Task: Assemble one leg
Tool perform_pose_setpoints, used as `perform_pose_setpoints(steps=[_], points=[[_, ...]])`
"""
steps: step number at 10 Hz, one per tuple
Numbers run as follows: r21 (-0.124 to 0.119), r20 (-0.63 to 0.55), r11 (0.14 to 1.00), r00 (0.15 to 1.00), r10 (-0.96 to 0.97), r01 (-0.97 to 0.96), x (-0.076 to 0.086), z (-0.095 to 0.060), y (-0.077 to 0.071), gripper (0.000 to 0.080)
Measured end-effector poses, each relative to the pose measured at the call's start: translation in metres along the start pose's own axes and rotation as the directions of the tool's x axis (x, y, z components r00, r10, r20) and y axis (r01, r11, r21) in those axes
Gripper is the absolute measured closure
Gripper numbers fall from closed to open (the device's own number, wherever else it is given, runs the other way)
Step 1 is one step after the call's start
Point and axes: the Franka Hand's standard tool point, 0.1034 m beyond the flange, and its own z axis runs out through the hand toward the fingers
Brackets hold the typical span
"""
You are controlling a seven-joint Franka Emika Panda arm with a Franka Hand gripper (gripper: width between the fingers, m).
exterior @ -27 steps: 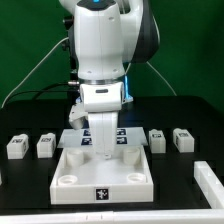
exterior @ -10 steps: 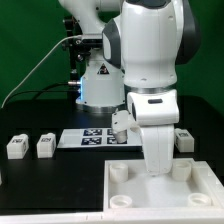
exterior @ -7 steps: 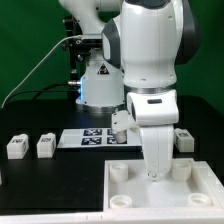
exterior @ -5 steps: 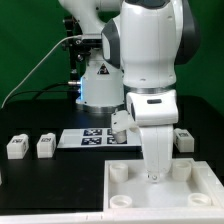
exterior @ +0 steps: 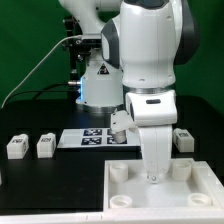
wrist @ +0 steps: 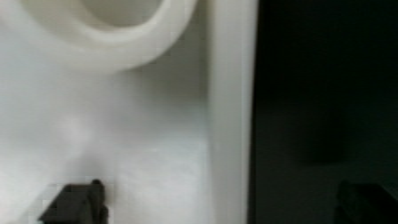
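Note:
Two legs [exterior: 15, 147] [exterior: 45, 146], small white blocks with markers, stand at the exterior view's left. A third leg [exterior: 183, 138] shows at the right, just behind the arm. The large white panel [exterior: 135, 203] with round sockets lies at the front right. My gripper [exterior: 155, 178] points straight down at the panel's top, between its two far sockets. In the wrist view the gripper [wrist: 219, 203] is open. One fingertip [wrist: 75, 200] is over the white panel [wrist: 160, 130], the other over the black table beyond the panel's edge. It holds nothing.
The marker board [exterior: 88, 138] lies flat on the black table behind the panel, left of the arm. A round socket [wrist: 125, 30] of the panel fills one corner of the wrist view. The robot base and cables stand at the back.
Since the oldest frame the panel has gone from the table's middle to the front right, and the arm with it. The gripper has opened since then.

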Motion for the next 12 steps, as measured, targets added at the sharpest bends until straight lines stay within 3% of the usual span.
perform_pose_setpoints(steps=[2,4,6,8,9,11,12], points=[[-0.001,0.000,1.000,1.000,0.002,-0.002,-0.001,0.000,0.000,0.0151],[0.002,0.016,0.993,0.993,0.114,-0.114,0.004,-0.022,-0.002,0.0151],[-0.011,0.017,0.989,0.989,0.145,-0.145,0.017,-0.032,-0.008,0.0151],[-0.026,-0.011,0.896,0.896,0.443,-0.443,0.050,-0.034,-0.015,0.0151],[-0.022,-0.017,0.806,0.806,0.592,-0.592,0.068,-0.034,-0.021,0.0151],[0.008,-0.045,0.502,0.502,0.864,-0.865,0.097,-0.041,-0.022,0.0151],[0.011,-0.047,0.461,0.460,0.887,-0.887,0.100,-0.042,-0.022,0.0151]])
